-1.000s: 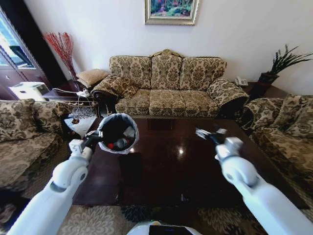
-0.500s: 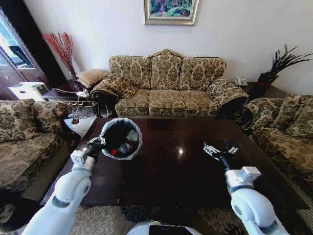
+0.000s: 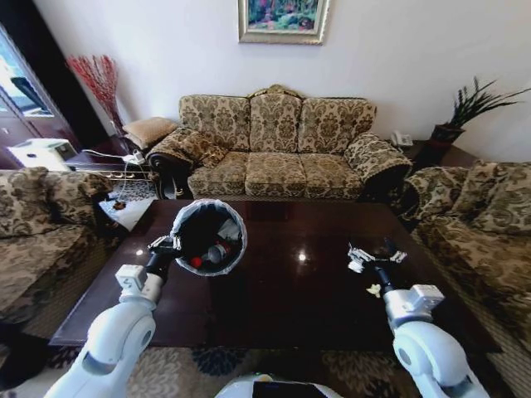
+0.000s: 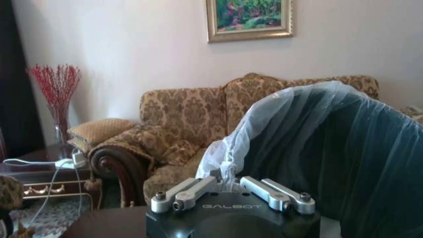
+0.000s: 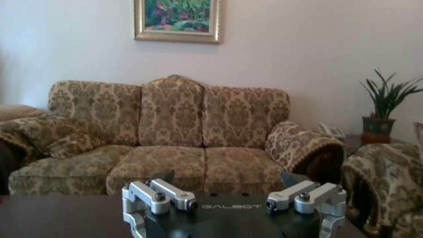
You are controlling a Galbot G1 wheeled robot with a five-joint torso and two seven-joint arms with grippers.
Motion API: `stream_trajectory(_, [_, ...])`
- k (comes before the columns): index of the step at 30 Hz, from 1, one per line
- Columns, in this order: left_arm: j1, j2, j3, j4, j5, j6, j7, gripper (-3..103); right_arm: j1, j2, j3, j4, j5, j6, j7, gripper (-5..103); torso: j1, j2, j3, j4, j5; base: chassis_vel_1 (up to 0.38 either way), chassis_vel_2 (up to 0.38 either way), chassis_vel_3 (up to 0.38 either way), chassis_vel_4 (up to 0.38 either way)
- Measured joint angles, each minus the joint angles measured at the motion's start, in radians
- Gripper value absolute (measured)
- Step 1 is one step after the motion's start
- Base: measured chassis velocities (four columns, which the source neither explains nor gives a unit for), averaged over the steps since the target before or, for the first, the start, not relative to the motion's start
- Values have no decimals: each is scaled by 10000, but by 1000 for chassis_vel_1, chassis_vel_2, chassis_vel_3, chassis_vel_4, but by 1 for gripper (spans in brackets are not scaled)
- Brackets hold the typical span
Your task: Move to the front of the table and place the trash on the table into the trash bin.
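Head view: yellowish scrap [image 3: 374, 290] lies just below the spread-jawed right gripper [image 3: 374, 255], while left gripper [image 3: 163, 245] clamps the trash bin [image 3: 211, 236].

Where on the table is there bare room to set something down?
The table is bare across its middle, between the bin held by the left tool and the open right tool, and along the sofa-side edge. A small scrap lies by the right tool.

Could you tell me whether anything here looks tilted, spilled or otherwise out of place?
Yes: the trash bin is tipped on its side in the left gripper, mouth toward the camera, litter inside. A small pale scrap lies on the table beside the open right gripper.
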Motion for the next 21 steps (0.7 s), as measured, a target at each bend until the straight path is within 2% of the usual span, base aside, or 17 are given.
stream_trajectory(5, [197, -154, 16, -99, 119, -46, 4, 0, -82, 166, 39, -757, -166, 518, -513, 100, -1, 1, -1, -1, -13, -301, -289, 302, 279])
stream_trajectory(7, [306, -218, 27, -185, 164, -69, 6, 0, -113, 382, 50, -1579, -527, 1056, -899, 100, 0, 0, 0, 1, 5, -215, -157, 192, 191])
stream_trajectory(9, [357, -231, 26, -232, 168, -78, 8, 0, -134, 487, 41, -2047, -718, 1334, -1085, 100, 0, 0, -1, 0, 6, -136, -123, 125, 107])
stream_trajectory(14, [479, -285, -26, -266, 172, -130, 9, 0, -169, 779, -16, -3093, -1001, 1882, -1601, 100, -2, 0, -1, -2, -1, -10, -15, 19, 4])
stream_trajectory(15, [526, -344, -53, -265, 179, -159, -3, 0, -189, 871, -98, -3439, -1002, 2012, -1812, 100, -1, 0, -1, 2, -20, 0, 0, 0, 0])
stream_trajectory(16, [546, -374, -56, -263, 187, -169, -5, 0, -198, 918, -163, -3627, -995, 2048, -1954, 100, -1, 0, -1, 4, -21, 49, 57, -41, -51])
stream_trajectory(21, [570, -436, 34, -228, 263, -210, -9, 0, 84, 1075, -457, -4619, -947, 2076, -2387, 100, -1, 0, -1, 2, -11, 40, 41, -25, -28])
